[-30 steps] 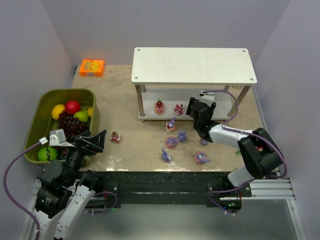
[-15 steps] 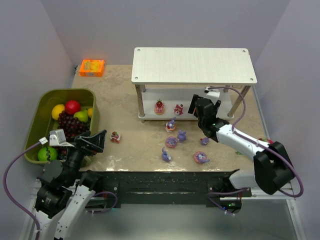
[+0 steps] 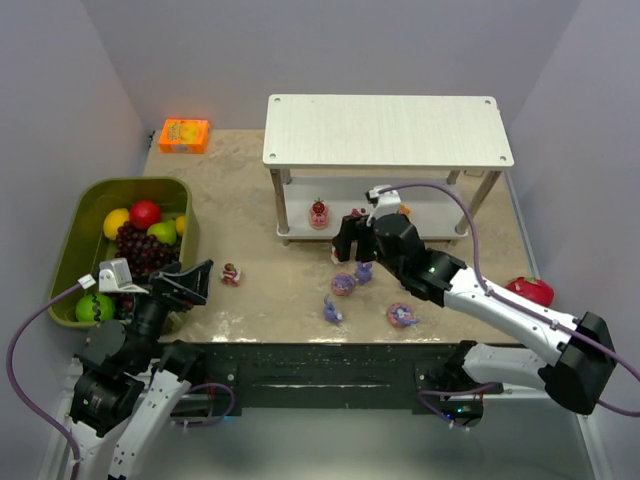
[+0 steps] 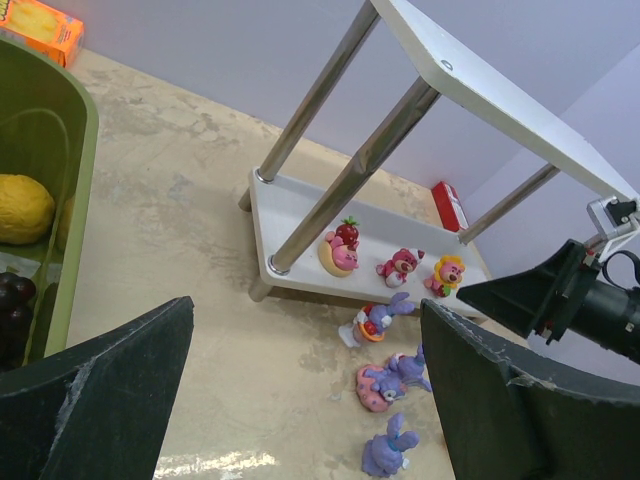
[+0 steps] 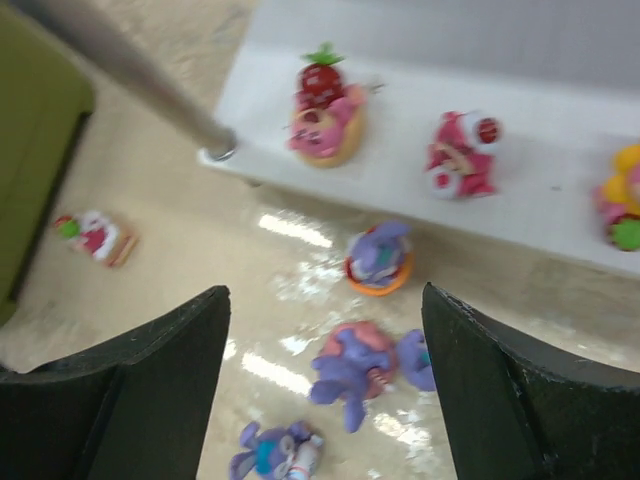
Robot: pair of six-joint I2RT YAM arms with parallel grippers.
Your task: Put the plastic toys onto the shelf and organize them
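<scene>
The white shelf [image 3: 385, 130] has three small cake-like figures on its lower board [image 5: 560, 170]: a strawberry one [image 5: 322, 110], a pink one [image 5: 460, 155] and a yellow one [image 5: 625, 205]. Several purple bunnies lie on the table in front: one on an orange base [image 5: 379, 257], one on a pink donut [image 5: 352, 368], one on its side [image 5: 275, 455], another [image 3: 402, 316] further right. A small red figure [image 3: 231, 273] lies apart to the left. My right gripper [image 3: 350, 243] hovers open above the bunnies, holding nothing. My left gripper [image 3: 185, 283] is open and empty near the bin.
An olive-green bin [image 3: 90, 200] of fruit stands at the left, and an orange box [image 3: 184, 135] lies at the back left. A red dragon fruit [image 3: 528, 290] rests at the table's right edge. Metal shelf legs [image 4: 370, 160] stand beside the lower board.
My right gripper has swung left, from the right part of the lower board out over the bunnies in front. The yellow figure now shows on the board. The left arm is still.
</scene>
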